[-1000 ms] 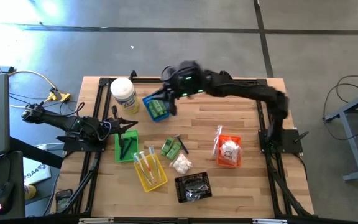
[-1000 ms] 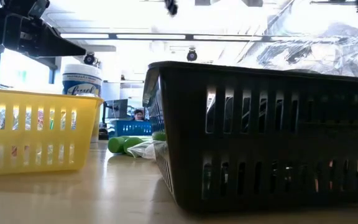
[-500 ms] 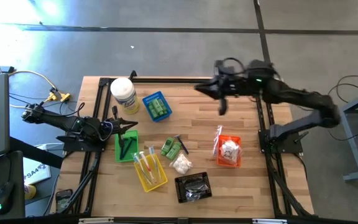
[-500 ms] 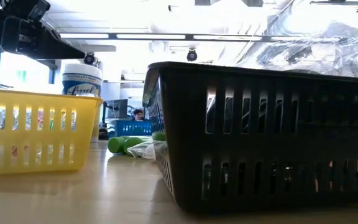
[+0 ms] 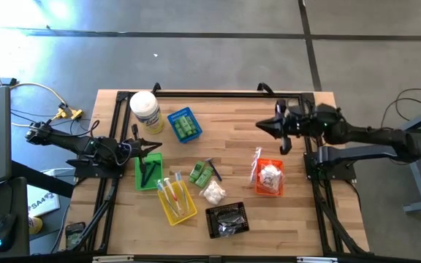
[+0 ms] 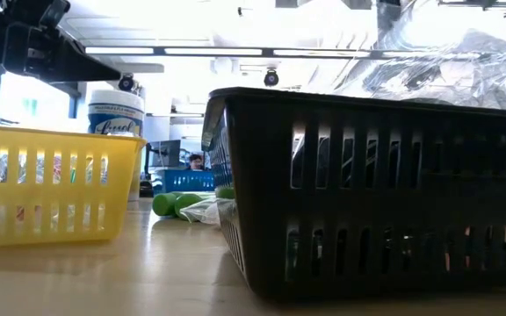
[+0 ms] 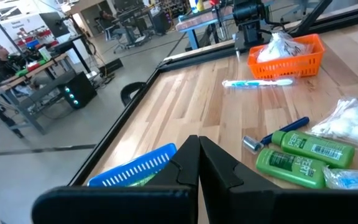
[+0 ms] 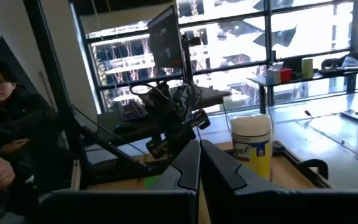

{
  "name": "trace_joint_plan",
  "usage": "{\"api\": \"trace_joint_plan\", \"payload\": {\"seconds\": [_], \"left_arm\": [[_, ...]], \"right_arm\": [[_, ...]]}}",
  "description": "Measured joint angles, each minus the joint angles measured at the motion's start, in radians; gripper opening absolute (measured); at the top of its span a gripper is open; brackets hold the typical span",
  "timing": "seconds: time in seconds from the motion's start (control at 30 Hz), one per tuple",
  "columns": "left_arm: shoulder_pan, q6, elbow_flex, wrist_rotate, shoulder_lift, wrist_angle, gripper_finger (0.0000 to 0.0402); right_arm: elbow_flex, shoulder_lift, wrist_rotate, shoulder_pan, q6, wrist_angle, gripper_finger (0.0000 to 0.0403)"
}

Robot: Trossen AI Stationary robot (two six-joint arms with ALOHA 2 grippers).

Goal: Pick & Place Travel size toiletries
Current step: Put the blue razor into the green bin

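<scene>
1. Light wooden slatted table: carries every basket and both arm bases.
2. Right arm: folded back along the table's right edge, its right gripper raised over bare wood, fingers pressed together and holding nothing.
3. Left arm: lies at the table's left edge, its left gripper beside the green plastic basket, fingers likewise together and empty.
4. Big white jar with a yellow label: upright at the far left corner.
5. Black plastic basket: at the near edge, holding crumpled clear wrapping.
6. Yellow plastic basket: holds thin clear-wrapped sticks.
7. Orange plastic basket: holds a white packet; a wrapped toothbrush lies just beside it.
8. Blue plastic basket: holds small green bottles.
9. Two loose green bottles: mid-table, near a white puffy packet.
</scene>
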Motion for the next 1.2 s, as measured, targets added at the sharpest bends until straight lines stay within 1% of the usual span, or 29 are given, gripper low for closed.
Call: {"api": "trace_joint_plan", "payload": {"seconds": [0.13,0.27,0.33,0.43,0.53,0.63,0.73,0.93,1.1,1.2], "left_arm": [[0.0,0.0,0.0,-0.001,0.0,0.012,0.0],[0.0,0.0,0.0,-0.001,0.0,0.015,0.0],[0.0,0.0,0.0,-0.001,0.0,0.015,0.0],[0.0,0.0,0.0,-0.001,0.0,0.015,0.0],[0.0,0.0,0.0,-0.001,0.0,0.019,0.0],[0.0,-0.006,0.0,0.0,0.0,0.022,0.0],[0.0,-0.007,0.0,0.0,0.0,0.023,0.0],[0.0,-0.027,0.0,0.002,0.0,0.063,0.0],[0.0,-0.031,0.0,0.002,0.0,0.09,0.0],[0.0,-0.032,0.0,0.002,0.0,0.091,0.0]], "right_arm": [[-0.174,-0.089,0.069,0.013,-0.001,0.127,0.0003],[-0.325,-0.14,0.088,0.014,-0.015,0.251,0.0003],[-0.377,-0.152,0.104,0.008,-0.016,0.312,0.0003],[-0.435,-0.163,0.057,0.006,-0.012,0.368,0.0003],[-0.487,-0.175,-0.001,0.006,-0.012,0.449,0.0003],[-0.536,-0.199,-0.006,0.008,-0.002,0.499,0.0003],[-0.571,-0.235,0.017,0.006,0.0,0.494,0.0003],[-0.599,-0.3,0.012,0.006,0.003,0.464,0.0003],[-0.645,-0.317,0.018,0.006,0.019,0.464,0.0003],[-0.65,-0.317,0.027,0.006,0.035,0.473,0.0003]]}}
